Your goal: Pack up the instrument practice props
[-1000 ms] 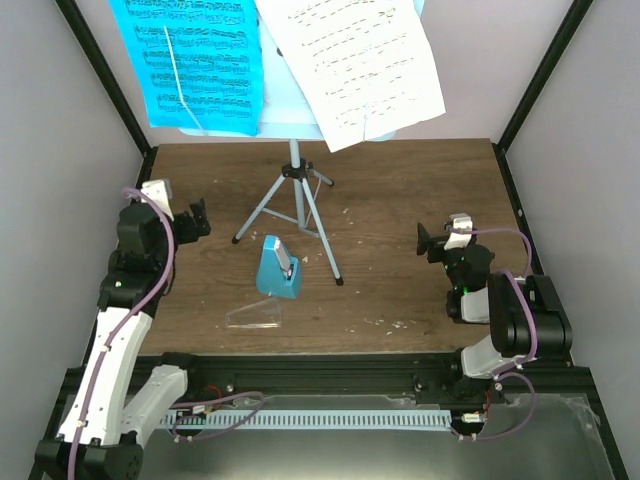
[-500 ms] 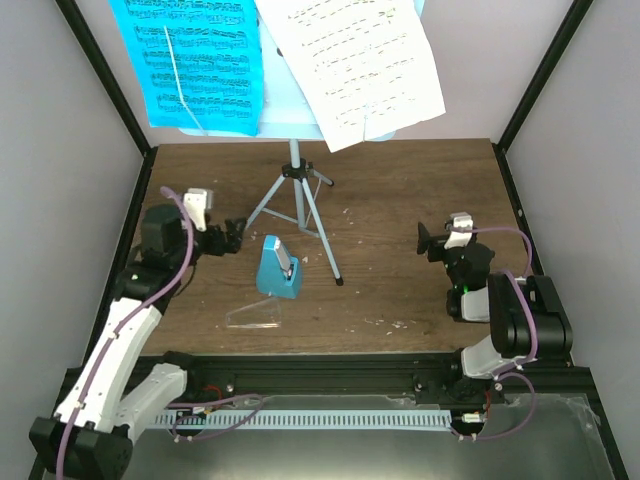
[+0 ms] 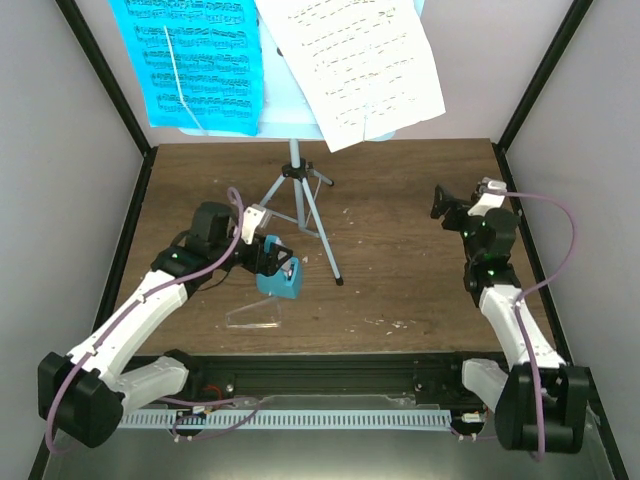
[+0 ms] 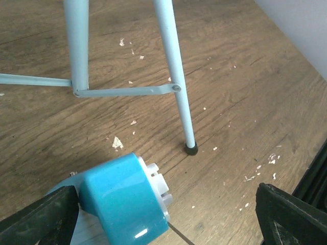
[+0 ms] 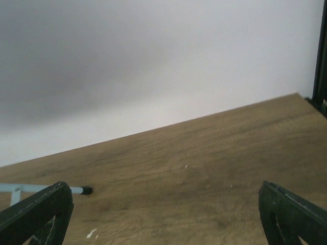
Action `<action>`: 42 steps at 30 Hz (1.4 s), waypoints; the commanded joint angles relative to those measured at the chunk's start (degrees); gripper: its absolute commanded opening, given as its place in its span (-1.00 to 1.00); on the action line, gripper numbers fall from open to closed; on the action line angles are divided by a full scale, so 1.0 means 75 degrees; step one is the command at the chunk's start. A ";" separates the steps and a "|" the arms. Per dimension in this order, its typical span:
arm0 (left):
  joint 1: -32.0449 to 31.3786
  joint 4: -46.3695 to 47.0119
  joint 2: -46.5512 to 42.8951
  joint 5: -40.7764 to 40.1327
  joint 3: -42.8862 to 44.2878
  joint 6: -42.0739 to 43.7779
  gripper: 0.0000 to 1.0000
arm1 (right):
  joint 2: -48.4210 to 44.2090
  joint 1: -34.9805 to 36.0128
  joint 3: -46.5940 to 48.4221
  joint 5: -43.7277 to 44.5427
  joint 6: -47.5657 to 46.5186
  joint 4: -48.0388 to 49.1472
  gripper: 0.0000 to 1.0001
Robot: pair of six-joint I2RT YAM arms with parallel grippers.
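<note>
The pale blue music stand (image 3: 294, 190) rests on its tripod at the back centre, carrying a cyan music sheet (image 3: 195, 60) and a white one (image 3: 350, 65). In front of it is the teal metronome (image 3: 283, 282), with its clear cover (image 3: 255, 315) lying apart on the table nearer me. My left gripper (image 3: 272, 260) is open and straddles the metronome. In the left wrist view the metronome (image 4: 122, 199) lies close to the left finger (image 4: 38, 219), with a wide gap to the other finger. My right gripper (image 3: 450, 200) is open and empty at the right.
A tripod leg (image 4: 176, 76) ends in a black foot (image 4: 191, 149) just beyond the metronome. In the right wrist view another tripod foot (image 5: 84, 190) shows at the far left, before the grey back wall. Black frame posts (image 3: 540, 90) and grey walls enclose the wooden table (image 3: 400, 270).
My left arm has swung from the table's left edge rightward until its open jaws reach the metronome. My right arm has raised its gripper almost straight up.
</note>
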 commanded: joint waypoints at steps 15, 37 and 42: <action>-0.0186 -0.0378 0.0528 -0.0889 0.0499 0.0082 0.46 | -0.2778 -0.0057 -0.0148 -0.1808 0.0397 -0.2056 1.00; -0.1607 -0.0685 0.0683 0.0080 0.0437 0.1378 -0.16 | -0.2177 -0.0033 0.0116 -0.5698 0.0259 -0.1749 0.99; -0.1706 -0.0659 0.0576 0.0127 0.0405 0.1424 -0.09 | -0.2209 0.0029 -0.0019 -0.5820 0.0443 -0.1595 1.00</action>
